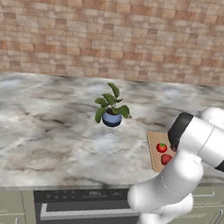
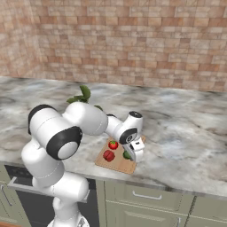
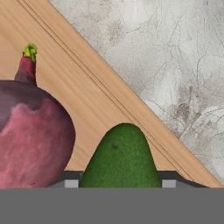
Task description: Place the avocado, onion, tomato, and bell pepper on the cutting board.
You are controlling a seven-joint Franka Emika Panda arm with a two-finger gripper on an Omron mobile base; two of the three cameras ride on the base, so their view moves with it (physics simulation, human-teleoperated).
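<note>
My gripper (image 3: 120, 183) is shut on the dark green avocado (image 3: 120, 157), which sits between the fingertips (image 3: 72, 181) just above the tan cutting board (image 3: 87, 96), near the board's edge. The purplish onion (image 3: 30, 140) lies on the board right beside the avocado. In the right base view the gripper (image 2: 134, 155) points down over the board (image 2: 119, 167), with a sliver of avocado (image 2: 127, 155) beside it. The tomato (image 2: 113, 144) and the bell pepper (image 2: 108, 155) rest on the board. They also show in the left base view: tomato (image 1: 162, 148), bell pepper (image 1: 166, 159), board (image 1: 153, 140).
A potted plant (image 1: 112, 108) in a blue pot stands on the marble counter (image 1: 41, 129) left of the board. A brick wall (image 1: 120, 29) backs the counter. The counter's front edge runs close to the board, with cabinets and an appliance front (image 1: 85, 209) below.
</note>
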